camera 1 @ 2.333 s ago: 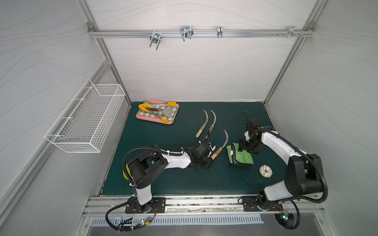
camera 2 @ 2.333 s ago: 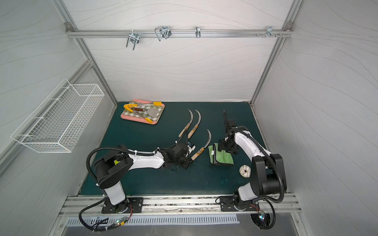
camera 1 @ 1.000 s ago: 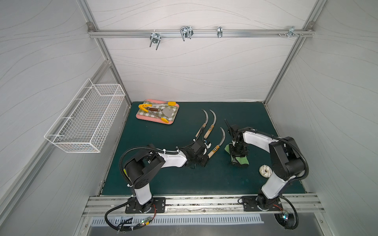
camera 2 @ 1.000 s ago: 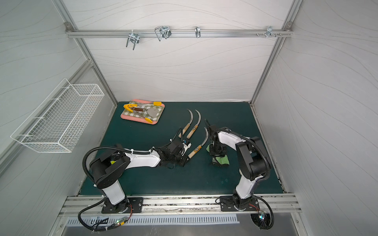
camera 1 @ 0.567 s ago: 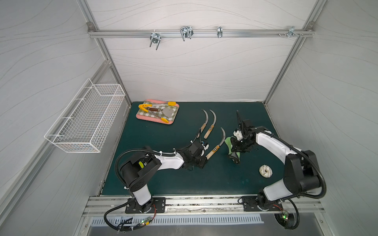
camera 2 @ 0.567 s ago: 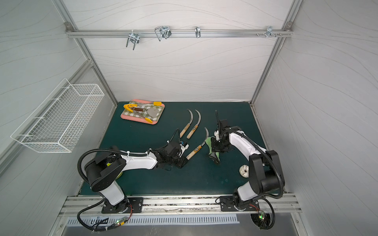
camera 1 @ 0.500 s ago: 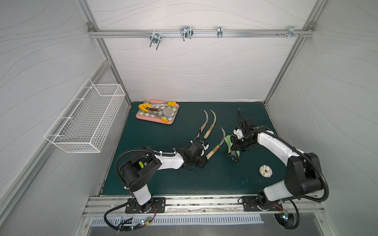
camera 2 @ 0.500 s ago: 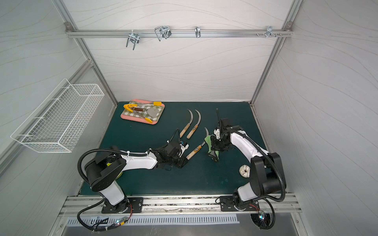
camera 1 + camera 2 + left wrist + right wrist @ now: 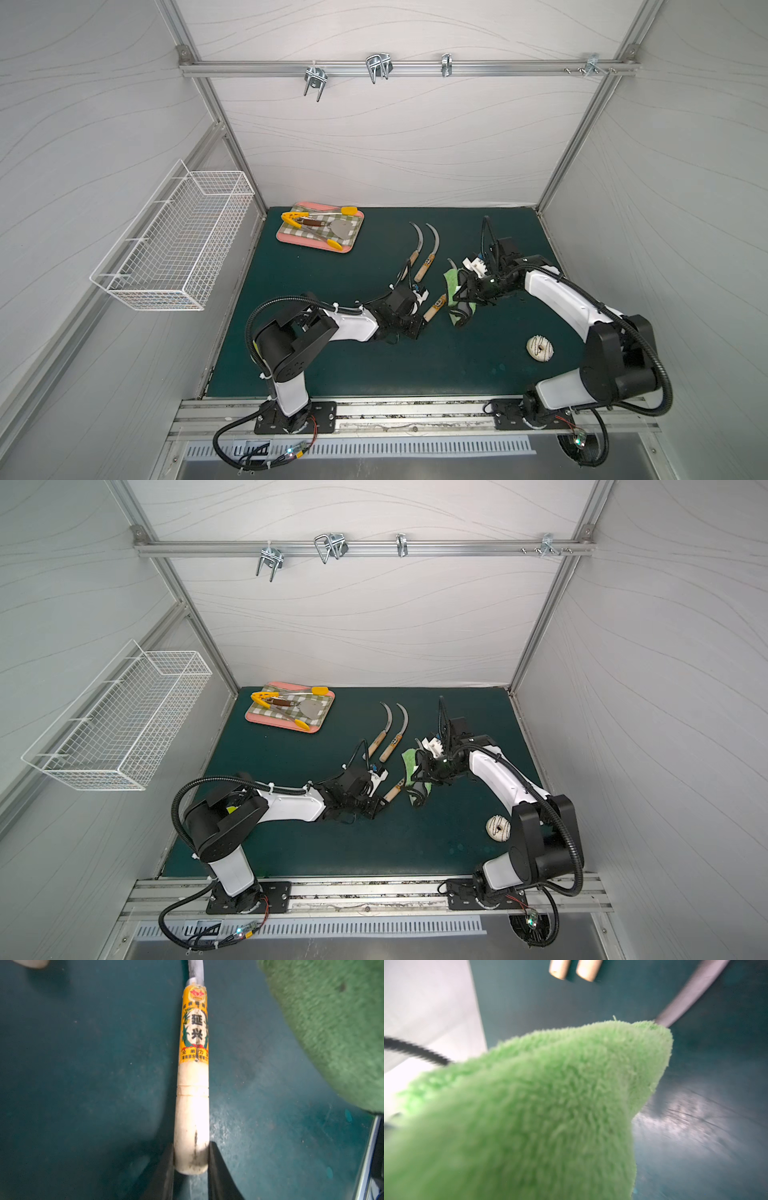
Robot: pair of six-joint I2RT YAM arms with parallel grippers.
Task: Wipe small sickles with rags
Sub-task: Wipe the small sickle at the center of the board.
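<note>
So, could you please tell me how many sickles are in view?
3. Two sickles lie side by side on the mat; the third sickle has its handle in the left gripper, blade partly hidden by the rag.

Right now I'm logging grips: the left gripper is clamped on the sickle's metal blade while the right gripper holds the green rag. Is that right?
Not quite. The left gripper is clamped on the butt end of the wooden handle of the sickle, not on its metal blade; the left wrist view shows this. The right gripper does hold the green rag.
</note>
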